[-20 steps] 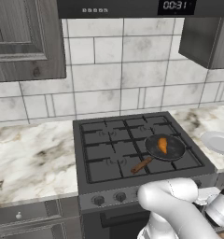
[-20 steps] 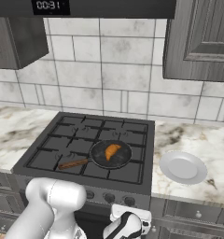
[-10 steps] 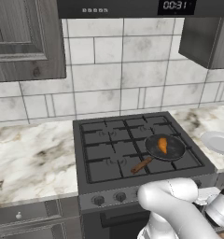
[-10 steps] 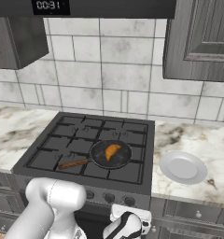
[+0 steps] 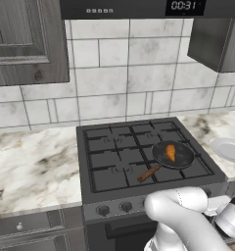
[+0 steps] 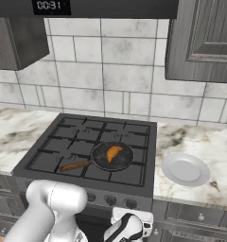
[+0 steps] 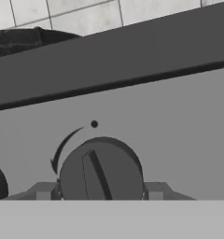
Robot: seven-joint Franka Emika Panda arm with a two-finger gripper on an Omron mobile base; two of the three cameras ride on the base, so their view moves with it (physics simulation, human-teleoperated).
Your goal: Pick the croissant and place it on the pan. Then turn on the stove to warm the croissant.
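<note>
The first half of the task looks done: the croissant [image 5: 171, 152] lies inside the pan [image 5: 185, 158], which sits on the grates at the front right of the stove [image 5: 119, 157], its wooden handle [image 5: 149, 173] pointing toward the front left. From the right base camera the same holds, the croissant [image 6: 114, 153] resting near the middle of the pan [image 6: 100, 158], with a white plate [image 6: 185, 169] bare on the marble table [image 6: 200, 142] just right of the stove [image 6: 87, 142].

What is left is lighting the burner, and I see no flame under the pan. In the hand camera a round control knob [image 7: 101, 171] on the stove's front panel [image 7: 179, 135] fills the lower middle, with the two finger tips [image 7: 43, 190] of the claw [image 7: 101, 191] standing at either side of it. The claw looks clenched around the knob, so I judge the turn is under way or about to begin; how far the knob has turned I cannot tell.

Writing: the dark display above the stove reads 00:31 [image 5: 183, 5]; to its left sits a row of small pale marks [image 5: 100, 10], too small to read. An arc with an arrowhead and a dot [image 7: 94, 123] mark the panel above the knob.
</note>
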